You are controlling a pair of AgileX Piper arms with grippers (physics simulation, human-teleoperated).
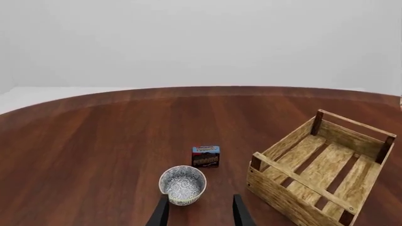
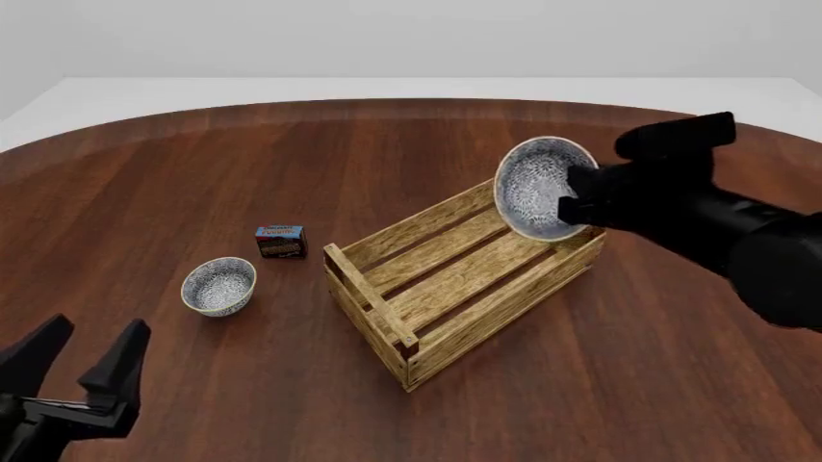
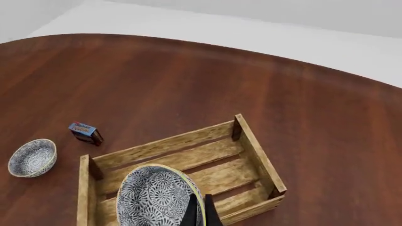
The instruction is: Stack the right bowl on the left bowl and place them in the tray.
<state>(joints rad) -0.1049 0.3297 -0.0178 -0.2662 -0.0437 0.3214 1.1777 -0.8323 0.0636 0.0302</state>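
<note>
Left gripper (image 2: 88, 358) open nr table (image 2: 154, 173) edge; wide room beyond

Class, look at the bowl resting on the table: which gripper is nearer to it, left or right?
Left. The left gripper sits open just short of the table bowl. The right gripper is far off above the tray, clamped on the other bowl.

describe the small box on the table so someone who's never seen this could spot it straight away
Start at the big light-wood tray mid-table and look to its left. The small box sits there, just beyond the bowl on the table. It is the only dark, square-edged thing, with a blue label on top.
</note>
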